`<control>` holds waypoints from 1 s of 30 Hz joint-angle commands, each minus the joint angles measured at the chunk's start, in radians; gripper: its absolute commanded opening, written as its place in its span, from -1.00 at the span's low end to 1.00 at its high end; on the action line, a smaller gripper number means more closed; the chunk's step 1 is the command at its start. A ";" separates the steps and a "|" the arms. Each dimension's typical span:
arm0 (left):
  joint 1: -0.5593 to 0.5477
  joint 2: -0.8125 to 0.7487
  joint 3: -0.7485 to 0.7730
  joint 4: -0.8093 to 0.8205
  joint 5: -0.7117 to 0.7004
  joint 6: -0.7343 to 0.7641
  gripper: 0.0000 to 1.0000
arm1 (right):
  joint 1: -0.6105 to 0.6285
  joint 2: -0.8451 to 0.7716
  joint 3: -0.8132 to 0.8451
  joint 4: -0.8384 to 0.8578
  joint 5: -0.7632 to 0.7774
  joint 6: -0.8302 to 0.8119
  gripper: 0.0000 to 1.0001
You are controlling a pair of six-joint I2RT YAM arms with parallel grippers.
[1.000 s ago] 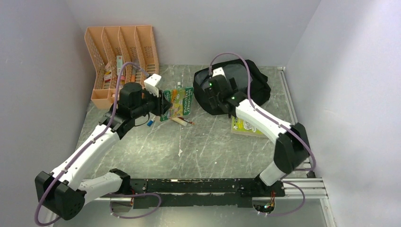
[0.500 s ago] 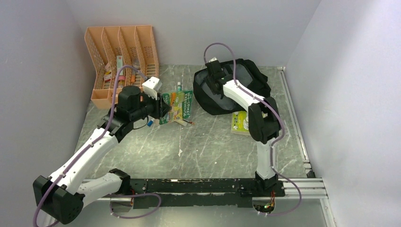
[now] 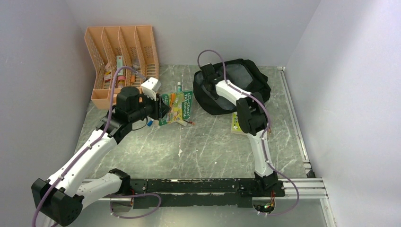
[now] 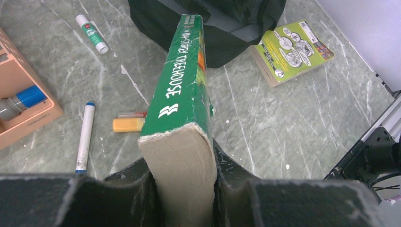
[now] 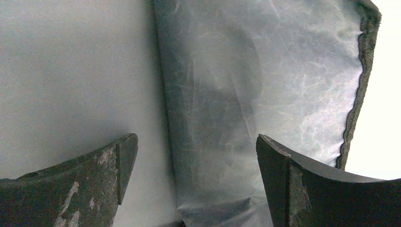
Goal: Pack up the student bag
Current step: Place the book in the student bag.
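The student bag [image 3: 246, 87], black with grey lining [image 5: 265, 85], lies at the back right with its mouth open. My right gripper [image 3: 208, 79] is inside that mouth. Its jaws [image 5: 194, 146] stand wide open, with only lining between them. My left gripper [image 3: 162, 108] is shut on a thick green book [image 3: 177, 105], held spine up above the table. In the left wrist view the book [image 4: 182, 80] points toward the bag [image 4: 236, 23], and the fingers [image 4: 182, 189] clamp its page end.
A yellow-green book [image 4: 293, 49] lies flat in front of the bag, partly under my right arm [image 3: 248, 118]. An orange mesh organiser [image 3: 120, 54] stands at the back left. A glue stick [image 4: 92, 33], a white marker [image 4: 84, 137] and an orange highlighter [image 4: 127, 124] lie under the held book.
My right arm has folded upright and its gripper has moved back and down inside the bag's mouth, opening a little wider. The left gripper with the book has barely shifted.
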 commanded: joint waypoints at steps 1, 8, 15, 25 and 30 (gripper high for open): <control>0.009 -0.034 0.009 0.056 0.039 -0.022 -0.90 | -0.008 0.044 0.028 0.050 0.091 -0.083 1.00; 0.008 -0.045 -0.010 0.072 0.063 -0.057 -0.90 | -0.028 0.100 0.026 0.119 0.172 -0.142 0.98; 0.008 -0.051 -0.021 0.074 0.058 -0.066 -0.90 | -0.040 0.122 0.001 0.217 0.219 -0.194 0.70; 0.009 -0.033 -0.026 0.098 0.040 -0.101 -0.90 | -0.030 0.029 -0.050 0.241 0.128 -0.134 -0.27; 0.010 -0.023 -0.026 0.123 0.023 -0.136 -0.90 | -0.026 -0.063 -0.090 0.216 0.062 -0.075 -0.70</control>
